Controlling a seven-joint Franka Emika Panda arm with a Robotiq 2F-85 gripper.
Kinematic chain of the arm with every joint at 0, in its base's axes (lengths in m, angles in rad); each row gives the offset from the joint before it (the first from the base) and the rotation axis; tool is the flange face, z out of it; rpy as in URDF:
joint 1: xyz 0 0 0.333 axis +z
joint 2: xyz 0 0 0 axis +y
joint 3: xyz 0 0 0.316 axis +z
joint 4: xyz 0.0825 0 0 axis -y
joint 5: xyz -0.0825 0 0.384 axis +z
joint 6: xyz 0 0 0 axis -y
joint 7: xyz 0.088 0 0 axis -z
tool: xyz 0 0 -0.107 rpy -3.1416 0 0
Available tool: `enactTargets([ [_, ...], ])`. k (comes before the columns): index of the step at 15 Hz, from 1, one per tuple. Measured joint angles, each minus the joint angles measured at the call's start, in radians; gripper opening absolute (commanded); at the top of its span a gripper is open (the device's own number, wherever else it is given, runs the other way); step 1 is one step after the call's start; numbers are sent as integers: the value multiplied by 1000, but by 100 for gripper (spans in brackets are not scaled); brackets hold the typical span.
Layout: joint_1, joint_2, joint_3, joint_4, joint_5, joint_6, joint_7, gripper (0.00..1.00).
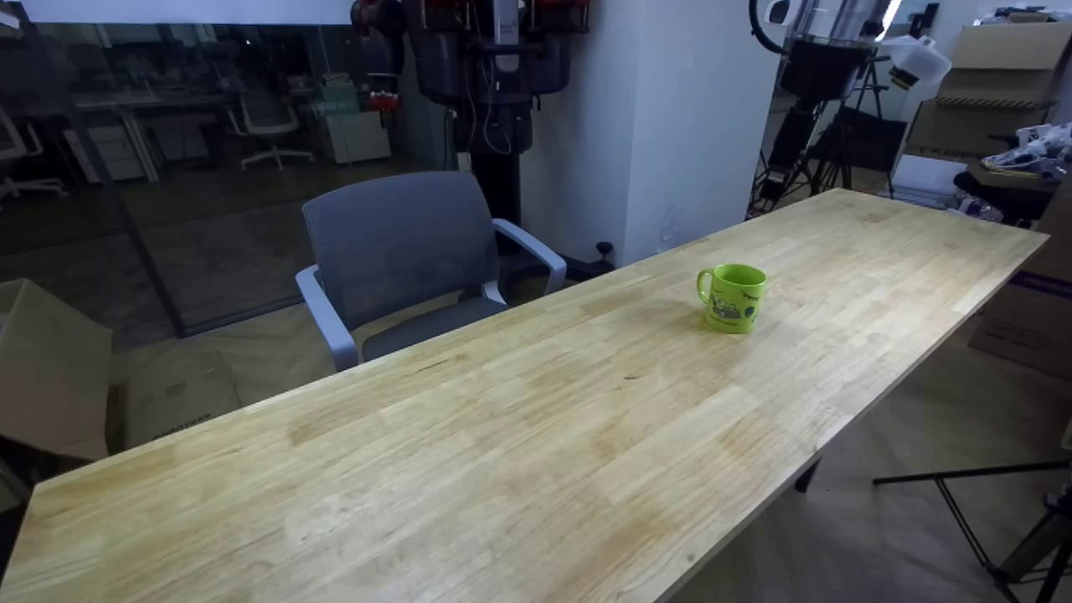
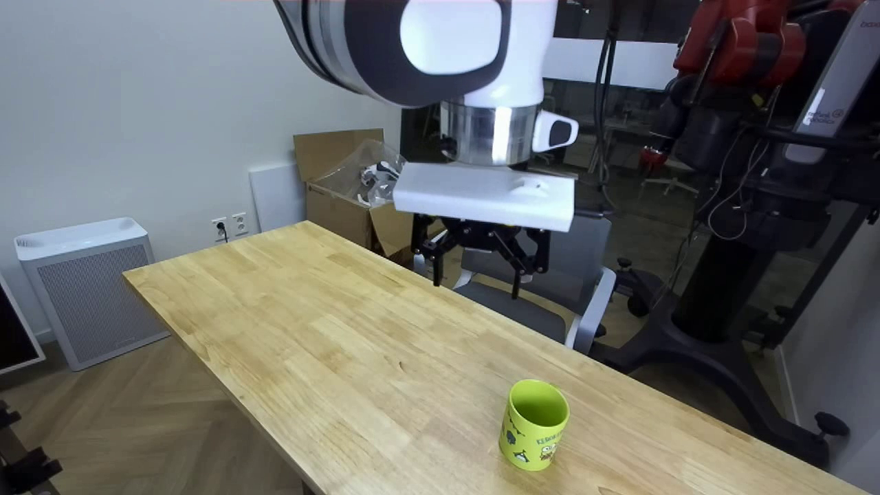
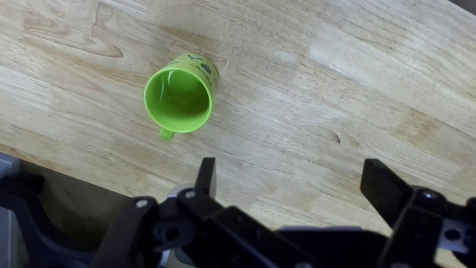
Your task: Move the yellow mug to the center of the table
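One yellow-green, cylindrical mug [image 1: 737,306] with a side handle [image 3: 167,134] and small printed figures stands upright on a long, rectangular table [image 1: 469,469] of pale wood grain, between the two long edges. Its long axis runs vertical, the round mouth facing up, and the handle points toward the long edge beside a grey office chair [image 1: 402,243]. Above the table in an exterior view, a black two-fingered gripper [image 2: 476,278] hangs well apart from the mug, its fingers spread wide; the wrist view frames the mug at upper left.
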Motion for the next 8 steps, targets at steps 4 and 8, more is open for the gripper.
enactTargets([
  [4,-33,71,19,11,113,71,-189,100],
  [8,-85,183,61,91,186,79,-355,100],
])
